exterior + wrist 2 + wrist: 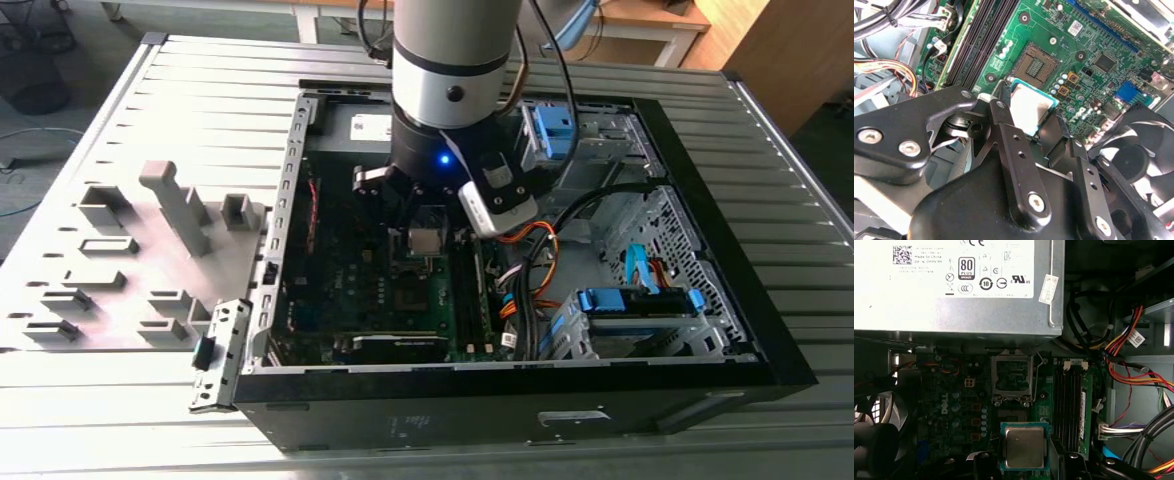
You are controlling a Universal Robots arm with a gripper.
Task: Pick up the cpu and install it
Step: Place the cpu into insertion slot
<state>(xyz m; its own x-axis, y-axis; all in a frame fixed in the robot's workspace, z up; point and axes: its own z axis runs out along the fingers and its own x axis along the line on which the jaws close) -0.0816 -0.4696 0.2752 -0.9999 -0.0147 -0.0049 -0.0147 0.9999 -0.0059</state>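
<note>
**Student:** Black linkage bars of the gripper [1031,125] lie closest to the lens in the second wrist view. What sits between them?

**Instructor:** The cpu [1029,105], a flat square chip with a silver-grey metal top and a thin green rim. The two fingers [1006,130] are closed against opposite edges of it, so the gripper is only as wide as the chip and grasps nothing else.

**Student:** Where is the chip relative to the board?

**Instructor:** In the exterior view the arm [451,60] reaches down into the open computer case [694,200], and the cpu [424,240] hangs level over the motherboard [360,290], clear of its surface. In the first wrist view the cpu [1024,446] faces the camera, metal top up, and the gripper [1025,459] clasps it on both sides.

**Student:** And the socket?

**Instructor:** The socket [1012,375] shows its bare contact field beside an open metal frame; the chip is near it but apart from it, not seated. In the second wrist view the socket [1036,64] lies just beyond the held chip.

**Student:** What are the neighbouring parts?

**Instructor:** Memory slots [1070,400] run beside the socket, the grey power supply [954,305] with its white label borders the board, coloured cables [1134,340] cross the bay, and a black fan [1134,155] sits near the gripper. The case rests on a slatted metal table [160,100], with grey holders [174,200] on the exterior view's left.
</note>
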